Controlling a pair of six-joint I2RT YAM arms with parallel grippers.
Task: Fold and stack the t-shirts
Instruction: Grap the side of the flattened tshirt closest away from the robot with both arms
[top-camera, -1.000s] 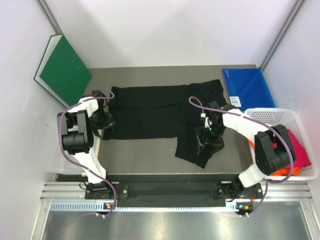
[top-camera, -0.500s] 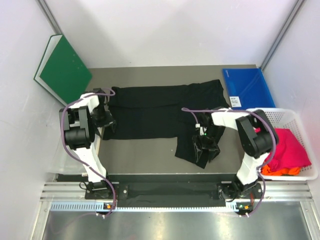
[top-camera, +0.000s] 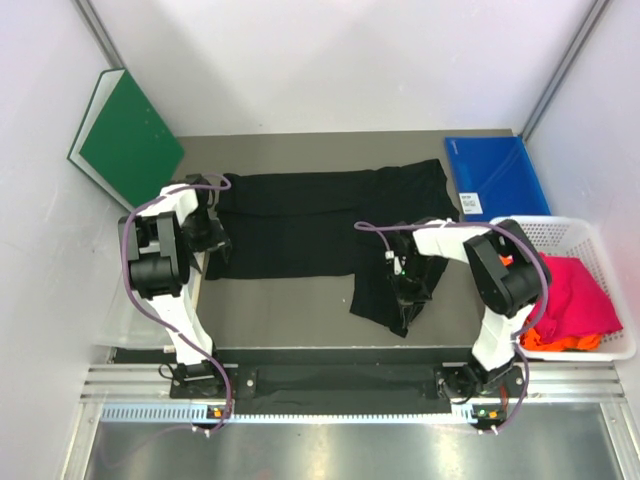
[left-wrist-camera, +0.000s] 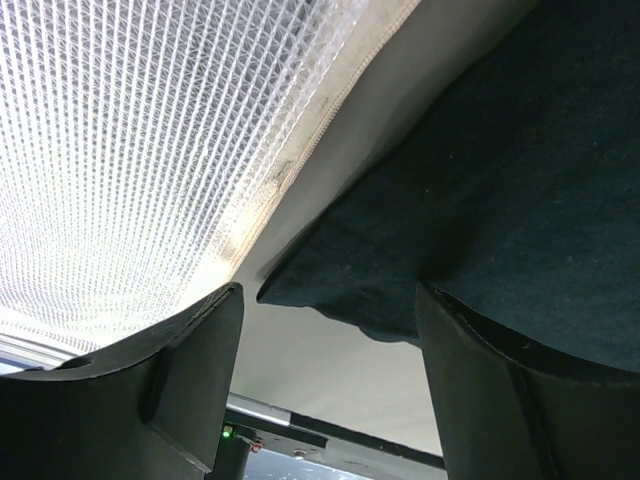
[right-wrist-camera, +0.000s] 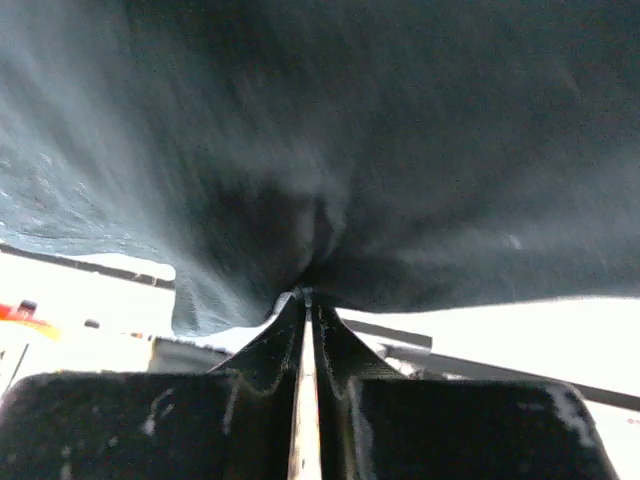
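Black t-shirt (top-camera: 300, 225) spread across frame centre, one flap trailing lower right. Soft, light, limp; likely bunches, so take hems or corners. Right gripper (right-wrist-camera: 305, 298) clamped onto cloth fold. Left gripper (left-wrist-camera: 328, 300) fingers spread wide over shirt's left corner.

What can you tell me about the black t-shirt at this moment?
The black t-shirt is plain, soft, matte cloth, spread mostly flat across the grey table, its long side running left to right. Its near right part juts toward the front as a rumpled flap. The right gripper is shut on a bunched fold of that flap. The left gripper is open, its fingers straddling the shirt's left edge.
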